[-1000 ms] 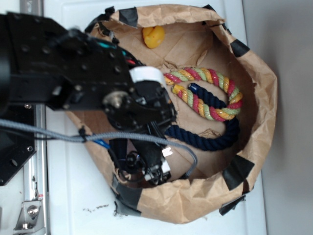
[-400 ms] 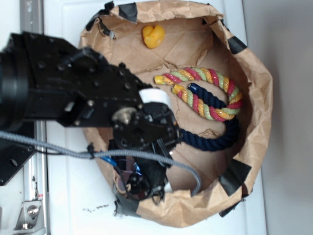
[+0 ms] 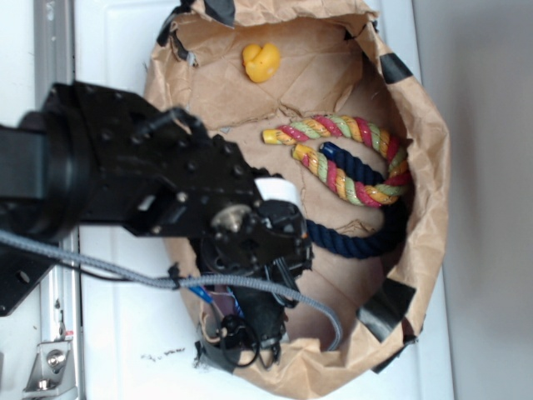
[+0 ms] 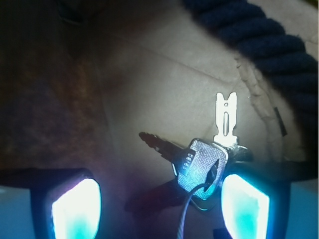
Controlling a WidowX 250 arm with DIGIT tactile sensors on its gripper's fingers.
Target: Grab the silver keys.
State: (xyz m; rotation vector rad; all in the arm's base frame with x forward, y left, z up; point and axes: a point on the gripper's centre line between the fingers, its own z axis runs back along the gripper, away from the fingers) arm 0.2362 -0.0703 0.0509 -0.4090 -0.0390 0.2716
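— Contents of the crumpled brown paper bag (image 3: 433, 167)?
— Braided navy rope (image 4: 264, 40); shiny silver keys (image 4: 207, 159), flat on creased paper, between the gripper (image 4: 159, 201)'s spread fingers, seemingly untouched.

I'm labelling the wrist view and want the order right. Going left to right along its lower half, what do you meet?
Left glowing pad → silver keys lying on the brown paper between the jaws → right glowing pad. The navy rope sits higher, at upper right.

The silver keys (image 4: 209, 159) lie between the parted claw (image 4: 159, 204) fingertips.
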